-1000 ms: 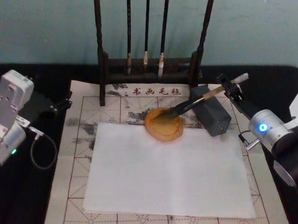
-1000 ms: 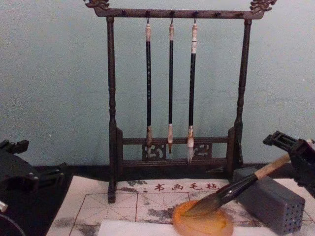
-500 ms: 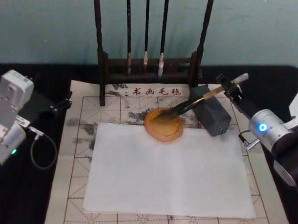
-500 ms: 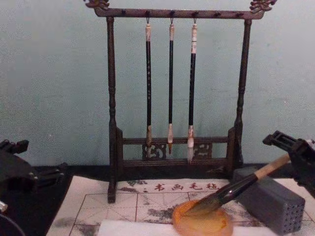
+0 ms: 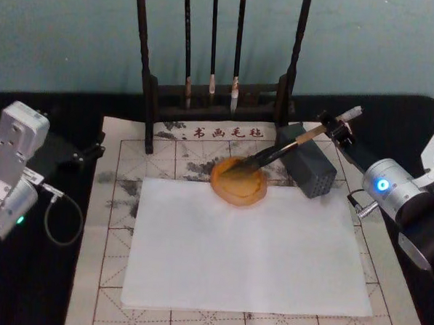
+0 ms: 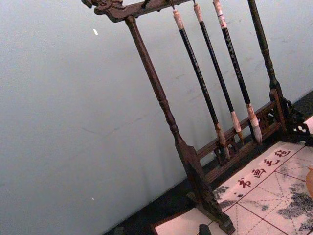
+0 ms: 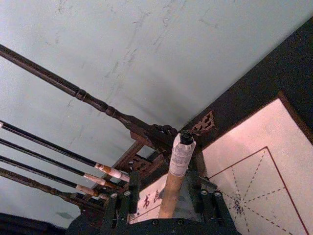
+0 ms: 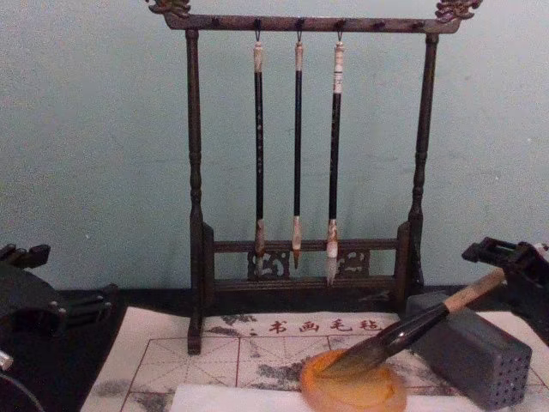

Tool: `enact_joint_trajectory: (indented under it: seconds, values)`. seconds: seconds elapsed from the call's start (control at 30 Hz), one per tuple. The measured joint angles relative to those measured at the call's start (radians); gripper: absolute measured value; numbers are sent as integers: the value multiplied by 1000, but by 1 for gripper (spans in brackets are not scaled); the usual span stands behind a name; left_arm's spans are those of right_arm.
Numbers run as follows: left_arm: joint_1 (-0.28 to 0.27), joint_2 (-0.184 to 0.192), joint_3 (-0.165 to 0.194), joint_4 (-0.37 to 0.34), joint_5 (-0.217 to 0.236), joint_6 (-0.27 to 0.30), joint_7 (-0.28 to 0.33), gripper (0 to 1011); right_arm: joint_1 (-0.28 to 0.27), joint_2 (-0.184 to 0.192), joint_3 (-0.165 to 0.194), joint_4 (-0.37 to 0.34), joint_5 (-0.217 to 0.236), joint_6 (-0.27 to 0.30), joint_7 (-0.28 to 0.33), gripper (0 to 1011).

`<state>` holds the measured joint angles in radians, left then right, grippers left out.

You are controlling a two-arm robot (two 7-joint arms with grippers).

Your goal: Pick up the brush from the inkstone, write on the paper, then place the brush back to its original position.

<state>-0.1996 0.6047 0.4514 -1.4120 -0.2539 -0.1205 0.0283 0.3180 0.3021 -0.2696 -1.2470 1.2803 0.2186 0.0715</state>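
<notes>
A white paper sheet (image 5: 249,244) is lying nearest. Just beyond it, the large brush (image 5: 287,146), tan bamboo above and black below, is resting with its tuft in the round amber inkstone (image 5: 237,187), its handle leaning on a grey perforated block (image 5: 311,171). The right gripper (image 5: 337,129) is straddling the capped handle end, claw spread, not pinching. The left gripper (image 5: 83,154) is sitting parked far left. A dark wooden brush rack (image 5: 147,71) is standing behind.

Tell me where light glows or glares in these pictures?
Head view: a blue light glows on the right arm, a green light on the left arm; the white paper sheet is brightest, without hard shadows. Chest view: the round translucent amber dish catches light beneath the large bamboo-handled brush. Right wrist view: the right gripper flanks its handle.
</notes>
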Motion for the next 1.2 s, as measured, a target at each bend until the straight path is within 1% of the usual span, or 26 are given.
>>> enact_joint_trajectory:
  seconds: [0.07,0.13,0.27,0.3,0.37,0.53,1.2]
  values:
    - [0,0,0,0,0,0,0,1001,0,0,0,0,0,0,0,644]
    - [0,0,0,0,0,0,0,1001,0,0,0,0,0,0,0,547]
    - [0,0,0,0,0,0,0,1001,0,0,1,0,0,1,0,442]
    - [0,0,0,0,0,0,0,1001,0,0,1,0,0,1,0,382]
    - [0,0,0,0,0,0,0,1001,0,0,1,0,0,1,0,317]
    - [0,0,0,0,0,0,0,1001,0,0,1,0,0,1,0,194]
    - [0,0,0,0,0,0,0,1001,0,0,1,0,0,1,0,187]
